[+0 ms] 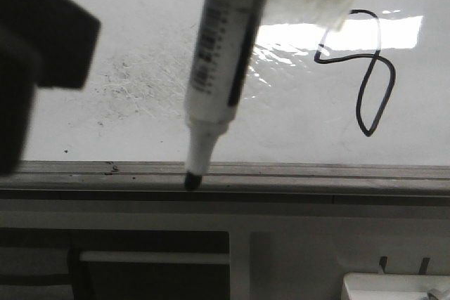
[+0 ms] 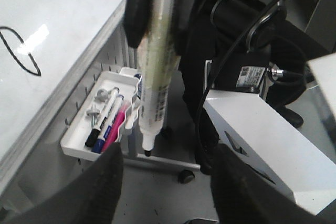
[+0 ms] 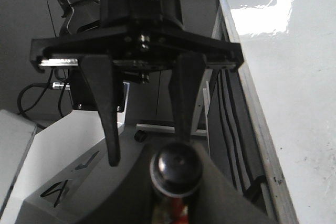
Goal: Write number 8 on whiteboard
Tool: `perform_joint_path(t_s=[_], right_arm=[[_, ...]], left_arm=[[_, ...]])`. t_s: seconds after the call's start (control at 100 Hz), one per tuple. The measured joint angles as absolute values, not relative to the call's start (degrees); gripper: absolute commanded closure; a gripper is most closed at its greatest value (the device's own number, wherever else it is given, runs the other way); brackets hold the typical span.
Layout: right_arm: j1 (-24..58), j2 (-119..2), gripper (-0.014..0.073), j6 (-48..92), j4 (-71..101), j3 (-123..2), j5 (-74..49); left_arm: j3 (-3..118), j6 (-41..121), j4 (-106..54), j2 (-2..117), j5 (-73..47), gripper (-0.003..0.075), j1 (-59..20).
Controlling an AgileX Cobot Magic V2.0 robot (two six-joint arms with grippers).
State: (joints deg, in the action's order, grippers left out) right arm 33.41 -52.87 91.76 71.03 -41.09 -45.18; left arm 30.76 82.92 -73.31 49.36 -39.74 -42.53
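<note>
The whiteboard fills the upper front view, with its grey frame edge below. The number 8 is a thin, lopsided black figure at the right; part of it shows in the left wrist view. My right gripper is shut on a white marker, tip down, off the writing surface, its tip in front of the frame edge. The marker also shows in the left wrist view. My left gripper is open and empty, facing the marker, a dark blur at the left of the front view.
A white tray holding several markers hangs below the board's frame. A grey panel with dark recesses is under the frame. The white robot base, cables and a wheeled stand foot lie below the arms.
</note>
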Motion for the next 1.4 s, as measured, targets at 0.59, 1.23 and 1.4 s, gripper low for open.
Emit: perform_joint_path(t_s=[0.59,1.23,1.4], right_arm=[[33.4,-53.3,0.0664,91.6,70.8,-41.1,-45.6],[33.4,-53.3,0.0664,91.6,70.7,-41.1,-45.0],[33.3,-53.3,0.0664,91.3,70.7,-41.1,-44.5]], left_arm=[[31.0,98.1,-89.3,61.0,-42.7,0.0360,-42.5],[32.1,101.2,-98.5,64.8,-42.7,0.0476,-42.5],[32.1,101.7,-98.1,64.8,-44.0,0.0739,-42.7]])
